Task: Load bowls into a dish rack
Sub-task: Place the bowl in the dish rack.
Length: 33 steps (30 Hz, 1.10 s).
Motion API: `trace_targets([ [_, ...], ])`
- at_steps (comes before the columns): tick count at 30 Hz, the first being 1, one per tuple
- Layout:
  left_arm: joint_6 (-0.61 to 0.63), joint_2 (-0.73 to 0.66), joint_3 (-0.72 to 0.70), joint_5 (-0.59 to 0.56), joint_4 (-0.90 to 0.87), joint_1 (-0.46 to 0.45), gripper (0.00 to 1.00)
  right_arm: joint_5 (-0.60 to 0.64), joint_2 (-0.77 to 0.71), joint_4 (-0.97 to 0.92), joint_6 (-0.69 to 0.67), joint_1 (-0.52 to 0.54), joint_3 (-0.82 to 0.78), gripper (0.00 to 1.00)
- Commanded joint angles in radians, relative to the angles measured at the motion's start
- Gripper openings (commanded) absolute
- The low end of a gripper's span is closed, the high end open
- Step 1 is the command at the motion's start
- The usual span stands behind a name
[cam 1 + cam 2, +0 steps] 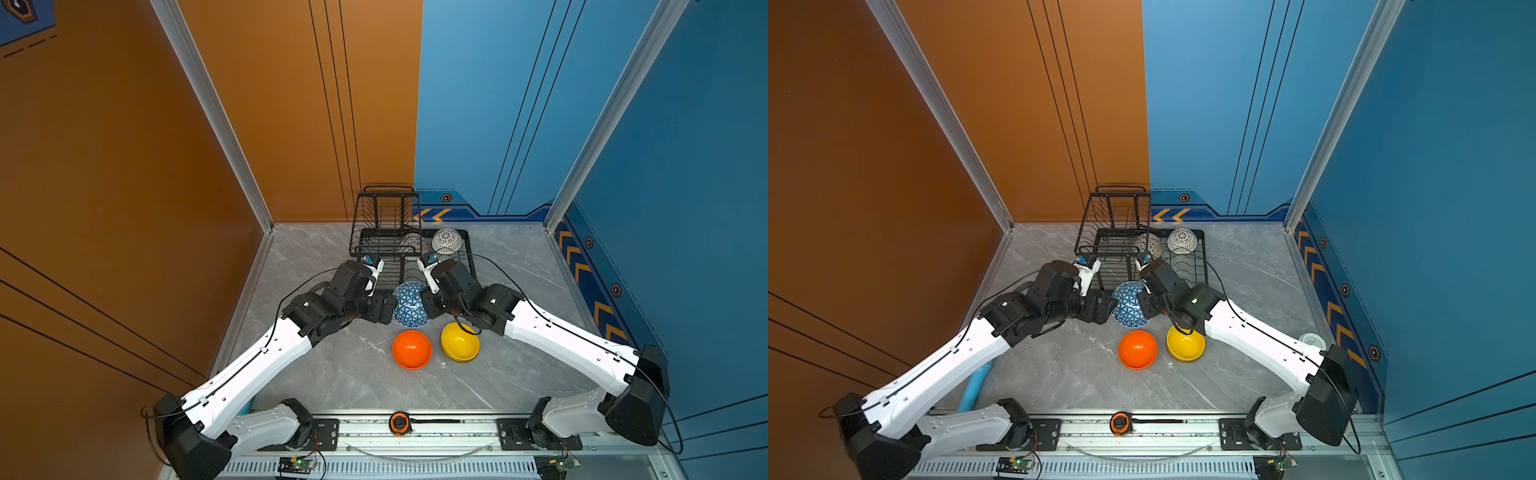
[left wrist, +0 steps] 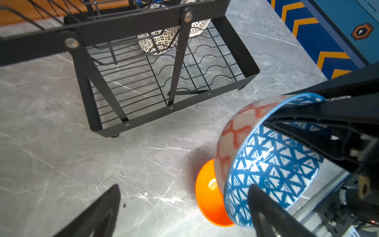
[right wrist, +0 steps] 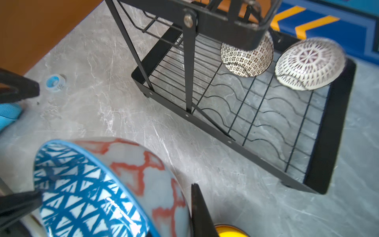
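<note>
We are holding the blue triangle bowl on edge over the middle of the table, just short of the near edge of the dish rack — its empty curved slots are lying straight beyond, toward the far edge. The right gripper is clamping the bowl's wall while the left gripper is standing wide apart beside it — so the right arm, wrist angled down, is sitting ready to carry.

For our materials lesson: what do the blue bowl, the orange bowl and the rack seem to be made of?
The blue bowl: likely glazed ceramic; glossy highlights, painted triangles.
The orange bowl: plain, shiny, perhaps plastic or glazed ceramic; unclear.
The rack: matte black coated metal, apparently; thin wire rods, screwed flat bars.
</note>
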Motion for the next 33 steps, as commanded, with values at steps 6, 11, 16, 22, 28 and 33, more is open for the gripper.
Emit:
trace_targets([
  [6, 0.055, -0.037, 0.050, 0.046, -0.091, 0.066, 0.98, 0.233, -0.075, 0.023, -0.427, -0.007, 0.004, 0.00],
  [11, 0.063, -0.052, 0.051, 0.052, -0.105, 0.095, 0.98, 0.342, -0.131, 0.218, -0.690, -0.009, -0.109, 0.00],
  [16, 0.068, -0.058, 0.050, 0.056, -0.116, 0.112, 0.98, 0.349, -0.203, 0.516, -0.921, -0.051, -0.259, 0.00],
  [22, 0.071, -0.064, 0.046, 0.059, -0.122, 0.121, 0.98, 0.310, -0.221, 0.785, -1.090, -0.133, -0.360, 0.00],
  [28, 0.072, -0.069, 0.042, 0.061, -0.127, 0.129, 0.98, 0.232, -0.180, 0.926, -1.178, -0.234, -0.389, 0.00],
  [33, 0.075, -0.070, 0.044, 0.065, -0.133, 0.133, 0.98, 0.167, -0.104, 1.017, -1.262, -0.302, -0.375, 0.00],
])
